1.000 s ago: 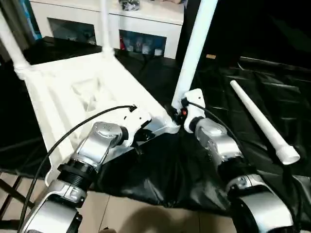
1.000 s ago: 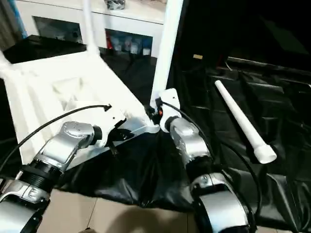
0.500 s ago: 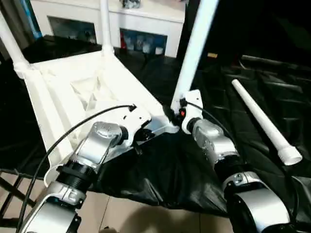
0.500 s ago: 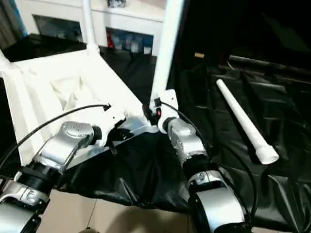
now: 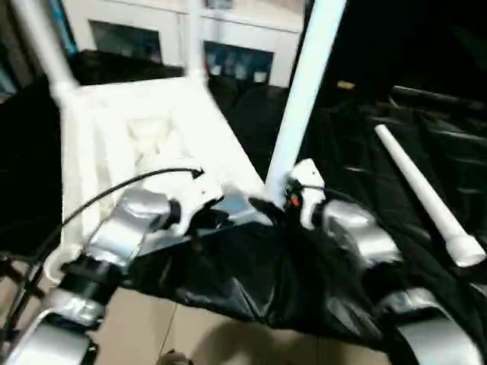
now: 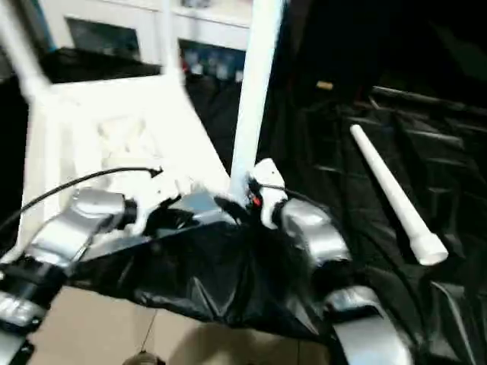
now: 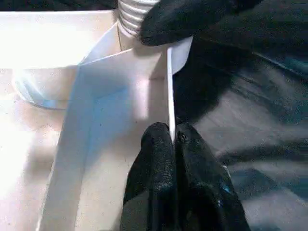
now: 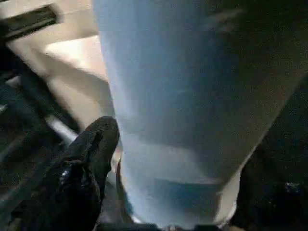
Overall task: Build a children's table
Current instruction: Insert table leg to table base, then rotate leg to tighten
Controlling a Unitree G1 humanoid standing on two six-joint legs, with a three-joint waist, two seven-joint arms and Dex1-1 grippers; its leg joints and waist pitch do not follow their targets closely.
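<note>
The children's table top point(image 5: 152, 144) lies upside down on black cloth, ribbed underside up. Three white legs stand in its corner sockets: far left point(image 5: 42, 46), back point(image 5: 194, 38) and near right point(image 5: 304, 91). One more leg point(image 5: 426, 198) lies loose on the cloth to the right. My left gripper point(image 7: 172, 137) is shut on the top's thin near rim point(image 7: 169, 91), close to the near-right socket. My right gripper point(image 5: 268, 207) stands open at the base of the near-right leg point(image 8: 192, 96), with one black finger point(image 8: 91, 154) beside the tube.
A white cabinet with glass doors point(image 5: 228, 38) stands behind the work surface. Black cloth point(image 5: 251, 281) covers the surface and hangs over its near edge, with tiled floor point(image 5: 152, 334) below. A black cable point(image 5: 129, 186) arcs over my left forearm.
The right gripper's fingers have spread apart around the near-right leg. The left gripper keeps its hold on the rim. The head camera has shifted, so the whole picture has slid.
</note>
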